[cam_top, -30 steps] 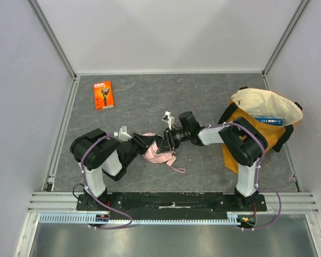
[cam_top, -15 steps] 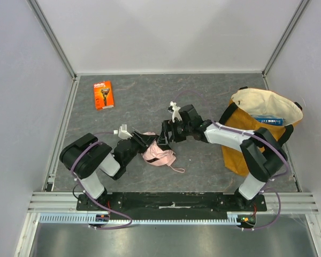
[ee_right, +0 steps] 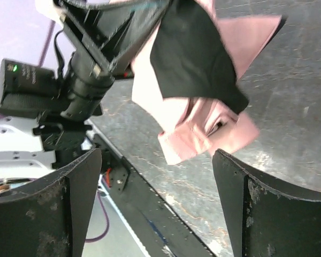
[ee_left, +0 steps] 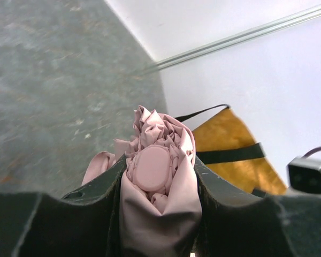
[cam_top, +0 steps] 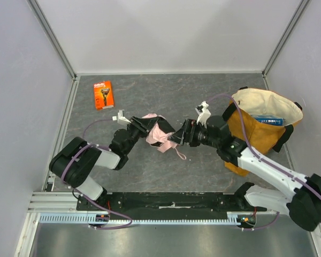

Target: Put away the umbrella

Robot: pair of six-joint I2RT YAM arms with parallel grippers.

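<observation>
I work in what looks like a robotics lab cell. Plain white panels (cam_top: 166, 32) on aluminium posts (cam_top: 53, 38) wall in my grey tabletop (cam_top: 150, 96), and my arm bases are bolted to a black plate (cam_top: 171, 201).

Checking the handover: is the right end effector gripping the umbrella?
No: the right end effector gapes open, at the edge of the umbrella in the left end effector.
</observation>
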